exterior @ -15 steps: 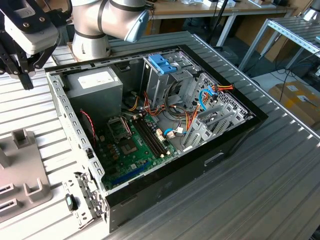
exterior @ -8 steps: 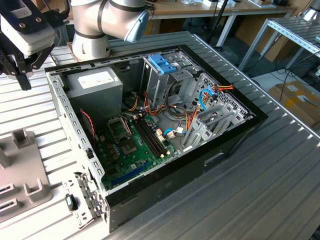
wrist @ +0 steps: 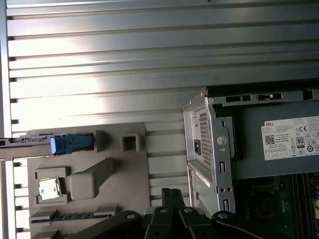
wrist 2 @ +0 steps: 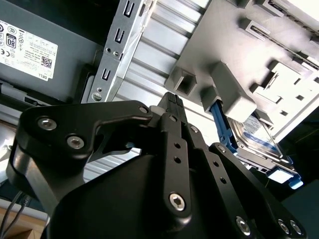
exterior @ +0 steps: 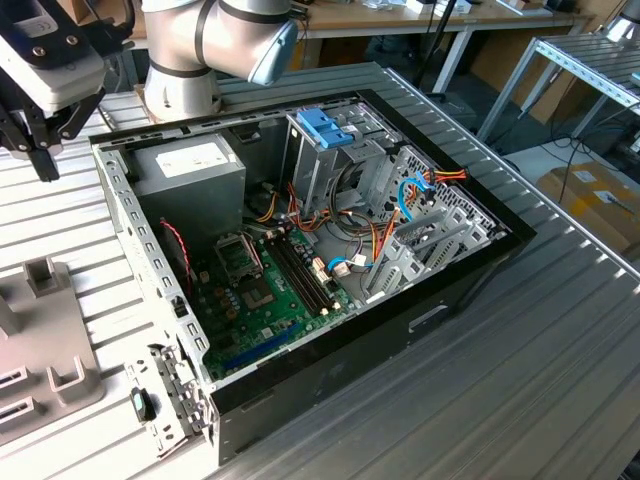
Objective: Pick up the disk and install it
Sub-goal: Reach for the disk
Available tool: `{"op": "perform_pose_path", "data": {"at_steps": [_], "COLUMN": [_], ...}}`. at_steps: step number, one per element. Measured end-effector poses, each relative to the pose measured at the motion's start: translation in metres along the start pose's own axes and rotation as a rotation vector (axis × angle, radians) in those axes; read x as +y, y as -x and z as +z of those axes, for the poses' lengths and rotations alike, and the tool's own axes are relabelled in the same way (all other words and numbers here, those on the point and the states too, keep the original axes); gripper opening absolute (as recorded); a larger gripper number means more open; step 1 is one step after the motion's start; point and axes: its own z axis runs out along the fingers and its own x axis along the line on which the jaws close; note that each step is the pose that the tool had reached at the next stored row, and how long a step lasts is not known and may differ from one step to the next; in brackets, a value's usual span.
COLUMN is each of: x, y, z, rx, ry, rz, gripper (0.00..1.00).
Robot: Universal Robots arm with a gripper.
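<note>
Closed and empty, my gripper (wrist 2: 172, 98) could ram, not straddle, the disk (wrist 2: 259, 141) standing in its holder (wrist 2: 234, 45) by the edge of the table (wrist: 149, 59).

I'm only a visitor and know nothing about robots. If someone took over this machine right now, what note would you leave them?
Gripper: fingers shut and holding nothing. It hangs above the slatted metal table, on the exterior view's left of the open black computer case.
Disk: the flat silver-grey metal hard drive sits in the grey plastic holder tray, with a blue plastic piece beside it. The gripper is not touching it.
Done: nothing that shows; the disk is not picked up.
Left: picking it up and installing it in the case.
</note>
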Motion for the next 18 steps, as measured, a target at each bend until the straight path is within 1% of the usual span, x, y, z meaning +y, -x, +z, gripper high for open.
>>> {"op": "perform_pose_path", "data": {"at_steps": [11, 18], "x": [-0.0002, -0.0004], "y": [-0.0018, -0.0057], "z": [-0.0001, -0.0001], "rx": [0.0000, 0.0000], "ry": [0.0000, 0.0000], "rz": [0.000, 0.000], "gripper": [0.11, 0.11]}}
